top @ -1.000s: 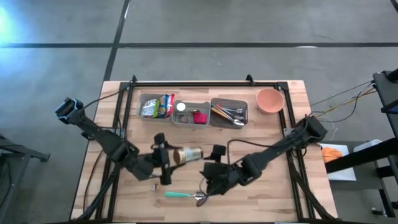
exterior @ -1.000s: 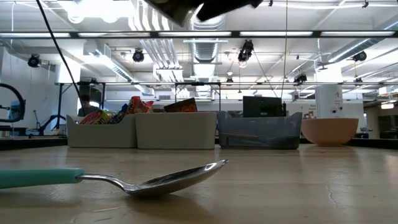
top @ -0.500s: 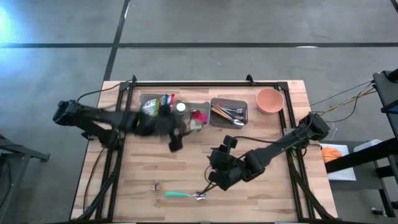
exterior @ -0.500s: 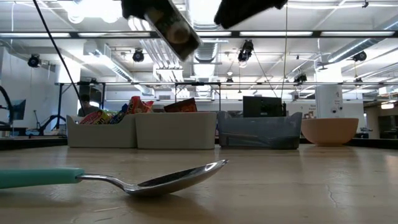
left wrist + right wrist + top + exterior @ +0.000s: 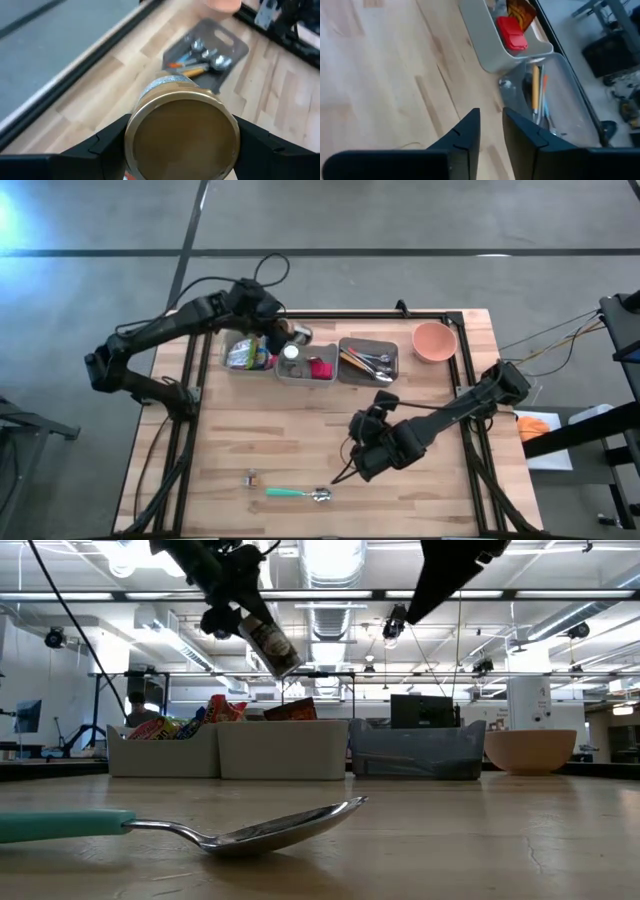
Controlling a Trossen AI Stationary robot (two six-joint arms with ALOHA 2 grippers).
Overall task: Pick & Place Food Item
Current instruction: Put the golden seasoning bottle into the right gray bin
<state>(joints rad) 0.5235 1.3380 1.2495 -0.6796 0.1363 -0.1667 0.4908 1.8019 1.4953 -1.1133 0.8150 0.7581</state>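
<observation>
A tin can with a gold end (image 5: pixel 181 132) and a printed label (image 5: pixel 268 643) hangs high above the far bins, and my left gripper (image 5: pixel 278 335) is shut on it. In the high view the can (image 5: pixel 298 335) is over the far rim of the middle grey bin (image 5: pixel 300 376). My right gripper (image 5: pixel 362 462) hovers over the table's middle right, above and right of the teal-handled spoon (image 5: pixel 293 494). Its fingers (image 5: pixel 465 135) hold nothing and stand a narrow gap apart. My left gripper pinches the can's round wall (image 5: pixel 134 120) between its two fingers, one on either side near the gold end. The can's length runs along the fingers, away from the wrist. It hangs tilted and clear of the bins and table, label end lowest (image 5: pixel 282 662).
Three grey bins stand in a row at the far side: snack packs (image 5: pixel 250 352) in the left one, a red packet (image 5: pixel 320 368) in the middle one, cutlery (image 5: pixel 368 360) in the right one. A pink bowl (image 5: pixel 434 340) sits far right. A small object (image 5: pixel 252 477) lies by the spoon.
My left gripper has swung the can from above the table's middle to its far edge, staying level in height and rolling. The can, level before, now tilts over the bins. My right gripper has drawn a little away from the spoon, toward the right, and tipped.
</observation>
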